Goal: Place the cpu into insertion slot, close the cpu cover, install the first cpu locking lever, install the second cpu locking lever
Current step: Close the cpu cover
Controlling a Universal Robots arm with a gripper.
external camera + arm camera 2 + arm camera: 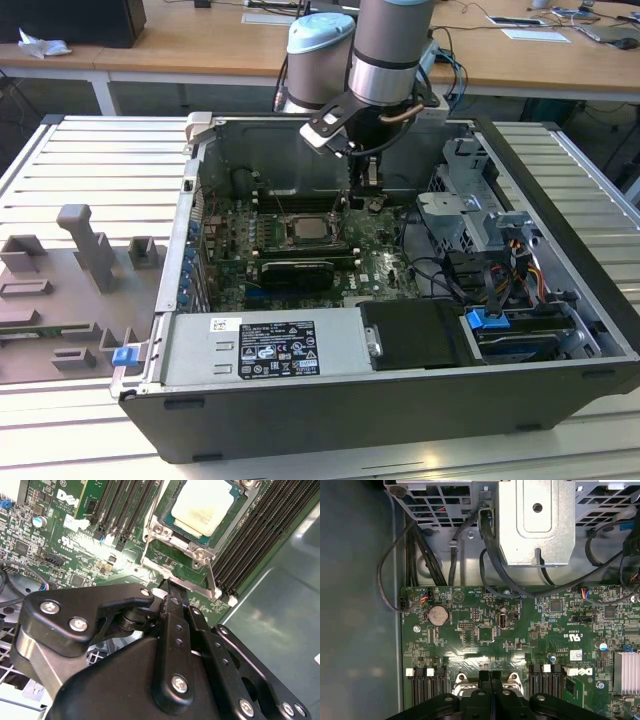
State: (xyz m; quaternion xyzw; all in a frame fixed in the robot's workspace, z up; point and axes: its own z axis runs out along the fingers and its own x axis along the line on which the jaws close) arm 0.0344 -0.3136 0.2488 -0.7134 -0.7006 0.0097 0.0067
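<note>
The cpu [202, 505] is a pale square chip lying in the insertion slot [304, 228] on the green board. The silvery cpu cover [222, 534] stands open beside it as a frame. One thin locking lever [212, 577] runs along one side of the socket, and a silvery bar [192, 585] crosses in front of the socket. My gripper [172, 586] is shut, its black fingers pressed together with the tip right at that bar; I cannot tell whether it touches. In the exterior view the gripper [367, 198] hangs to the exterior view's right of the socket. The fingertips [490, 676] also show in the first wrist view.
Memory slots [250, 535] flank the socket. A long black expansion card [292, 270] lies near the socket. A power supply [270, 345] fills the case front, a drive cage [470, 215] with cables stands at the right. A grey fixture [90, 250] sits outside on the left.
</note>
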